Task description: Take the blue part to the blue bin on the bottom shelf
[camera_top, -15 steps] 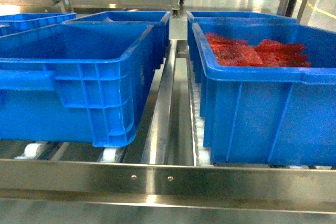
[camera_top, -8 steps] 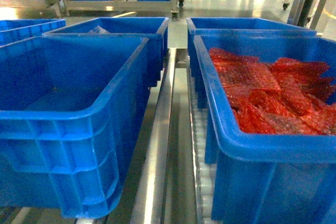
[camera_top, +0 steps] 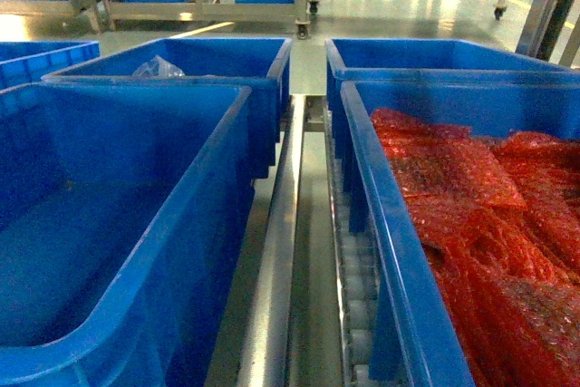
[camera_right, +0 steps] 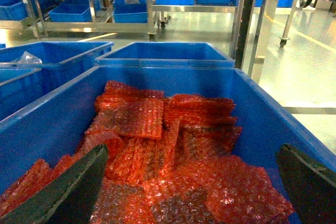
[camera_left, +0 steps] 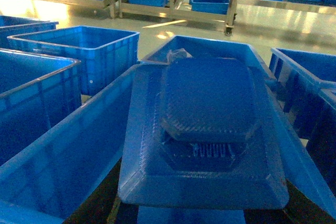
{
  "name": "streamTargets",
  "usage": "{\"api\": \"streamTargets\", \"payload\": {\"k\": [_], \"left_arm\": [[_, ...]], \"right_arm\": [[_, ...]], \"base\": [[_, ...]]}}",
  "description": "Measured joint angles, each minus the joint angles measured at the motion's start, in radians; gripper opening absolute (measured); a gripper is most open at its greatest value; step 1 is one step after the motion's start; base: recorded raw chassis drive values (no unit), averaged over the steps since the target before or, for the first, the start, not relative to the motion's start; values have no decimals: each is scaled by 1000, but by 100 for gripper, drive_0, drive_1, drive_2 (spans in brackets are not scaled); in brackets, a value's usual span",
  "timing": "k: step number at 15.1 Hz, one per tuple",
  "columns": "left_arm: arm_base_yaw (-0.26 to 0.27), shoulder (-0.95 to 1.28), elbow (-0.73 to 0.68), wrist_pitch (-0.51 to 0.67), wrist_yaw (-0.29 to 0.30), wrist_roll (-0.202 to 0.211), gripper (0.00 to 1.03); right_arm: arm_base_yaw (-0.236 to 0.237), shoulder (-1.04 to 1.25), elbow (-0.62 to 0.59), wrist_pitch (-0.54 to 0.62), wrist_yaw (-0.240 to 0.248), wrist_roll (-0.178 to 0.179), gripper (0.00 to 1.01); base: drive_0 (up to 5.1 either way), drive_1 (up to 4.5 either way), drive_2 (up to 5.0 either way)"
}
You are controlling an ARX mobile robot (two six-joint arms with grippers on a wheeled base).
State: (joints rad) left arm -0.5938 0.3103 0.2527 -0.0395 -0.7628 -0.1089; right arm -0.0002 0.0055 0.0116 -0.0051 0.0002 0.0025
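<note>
left wrist: blue part (camera_left: 210, 129) over blue bin (camera_left: 63, 166) | head: part unseen

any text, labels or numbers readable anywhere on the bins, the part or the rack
None can be read in any view.
The blue part, the near left bin, the bin of red bubble wrap and the steel divider carry no print or stickers that show.
The far racks are too distant to show any.

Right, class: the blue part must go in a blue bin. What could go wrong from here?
The blue part looks wide against the bin below it and might catch a rim. The grip on it is hidden, so it could slip. The neighbouring bin holds red bubble wrap; dropping there would be wrong.
</note>
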Motion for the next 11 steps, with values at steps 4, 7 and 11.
{"api": "streamTargets", "payload": {"k": [4, 7, 11], "left_arm": [[0, 0, 0, 0, 0, 0, 43], [0, 0, 0, 0, 0, 0, 43], [0, 0, 0, 0, 0, 0, 43]], "right_arm": [[0, 0, 0, 0, 0, 0, 98], [0, 0, 0, 0, 0, 0, 98], [0, 0, 0, 0, 0, 0, 98]], "base": [[0, 0, 0], [0, 0, 0], [0, 0, 0]]}}
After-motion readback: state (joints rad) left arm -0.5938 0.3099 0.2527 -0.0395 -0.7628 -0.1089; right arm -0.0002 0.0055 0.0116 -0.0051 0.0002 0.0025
